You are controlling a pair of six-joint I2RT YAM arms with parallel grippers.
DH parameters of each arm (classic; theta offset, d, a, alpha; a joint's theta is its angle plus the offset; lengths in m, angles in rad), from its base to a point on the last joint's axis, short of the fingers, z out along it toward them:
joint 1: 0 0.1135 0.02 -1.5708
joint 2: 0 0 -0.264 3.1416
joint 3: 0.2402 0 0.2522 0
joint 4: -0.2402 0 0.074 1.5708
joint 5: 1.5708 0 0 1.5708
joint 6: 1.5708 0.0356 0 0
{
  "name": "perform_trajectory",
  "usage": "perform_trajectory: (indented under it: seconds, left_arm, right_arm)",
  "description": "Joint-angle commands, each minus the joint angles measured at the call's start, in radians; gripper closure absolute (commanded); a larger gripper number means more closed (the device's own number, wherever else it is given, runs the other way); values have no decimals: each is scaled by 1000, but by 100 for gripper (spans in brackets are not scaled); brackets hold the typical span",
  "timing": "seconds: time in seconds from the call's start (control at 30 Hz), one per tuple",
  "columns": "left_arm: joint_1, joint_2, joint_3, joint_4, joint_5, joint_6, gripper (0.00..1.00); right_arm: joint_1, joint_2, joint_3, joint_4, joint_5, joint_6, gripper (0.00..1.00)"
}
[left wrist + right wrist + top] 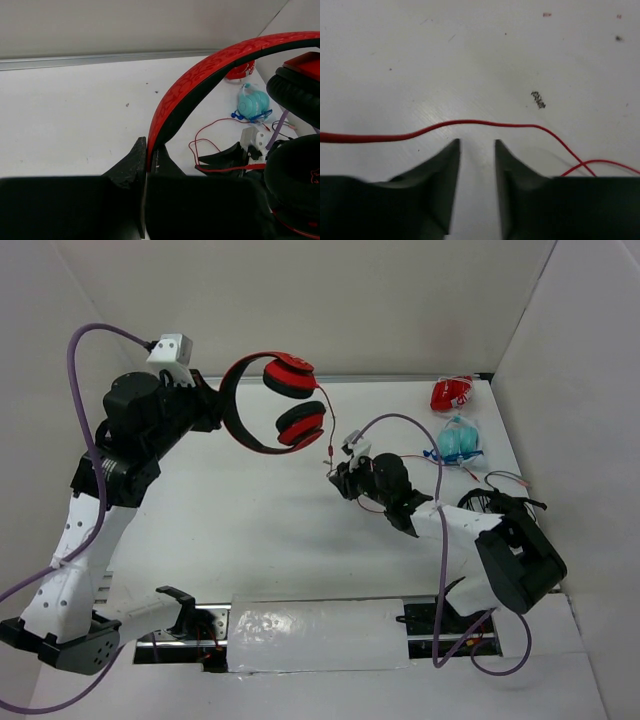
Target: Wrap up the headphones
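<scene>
The red headphones hang in the air at the back of the table, with both black ear pads to the right. My left gripper is shut on the red, black-lined headband. The thin red cable drops from the upper ear cup towards my right gripper. In the right wrist view the cable runs across just beyond my open right fingertips, with nothing between them. More cable loops lie on the table to the right.
A small red packet and a teal packet lie at the back right, near the right wall. White walls enclose the table on three sides. A purple hose arcs over the right arm.
</scene>
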Motion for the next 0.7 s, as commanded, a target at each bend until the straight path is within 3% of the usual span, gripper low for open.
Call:
perform_trajectory:
  seconds: [0.0,0.03,0.07,0.23,0.37,0.6,0.63,0.67]
  left_arm:
    - [9,-17,16,90,37,-31,100]
    - [12,-4,13,89,37,-40,100]
    - [19,5,10,86,37,-47,100]
    - [88,83,10,72,-13,-156,100]
    - [145,154,24,58,22,-226,100]
    - [161,152,25,101,143,-211,100]
    - [161,148,33,100,152,-202,100]
    - [156,134,35,104,157,-191,100]
  right_arm:
    - [7,-6,37,196,-64,-16,70]
    - [7,-11,37,206,-116,-16,95]
    - [10,-21,43,209,-125,-12,100]
    - [34,-121,-27,134,-130,33,100]
    - [80,-236,-107,94,-84,73,100]
    - [148,-380,-193,86,-70,54,100]
    - [157,-396,-195,80,-40,67,93]
    - [162,-408,-202,85,-6,70,77]
